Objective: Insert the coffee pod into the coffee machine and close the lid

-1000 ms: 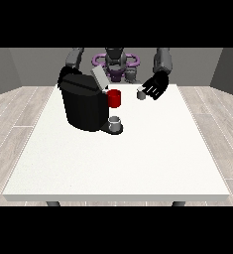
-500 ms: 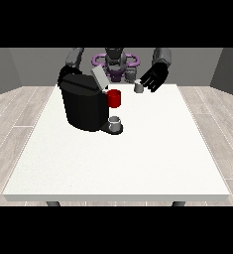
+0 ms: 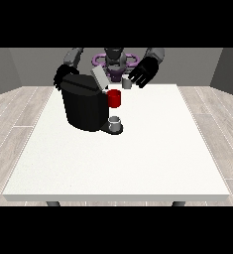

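The black coffee machine [image 3: 85, 106] stands on the table's left half, with its grey lid [image 3: 98, 77] tipped up and open. A red part [image 3: 114, 98] sits at its front, and a small grey cup [image 3: 115, 122] rests on its drip tray. The small grey coffee pod [image 3: 126, 83] hangs in the air just right of the lid, held at the fingertips of the hand at the view's right [image 3: 145, 72]. The hand at the view's left [image 3: 63, 75] is behind the machine's top left corner, partly hidden by it.
The white table [image 3: 152, 149] stretches wide in front of and to the right of the machine. The robot's purple and grey torso [image 3: 114, 60] is behind the table's far edge.
The hand at the view's right has lifted the pod off the table and carried it left, towards the open lid. The other hand has shifted slightly left, and the machine has stayed put.
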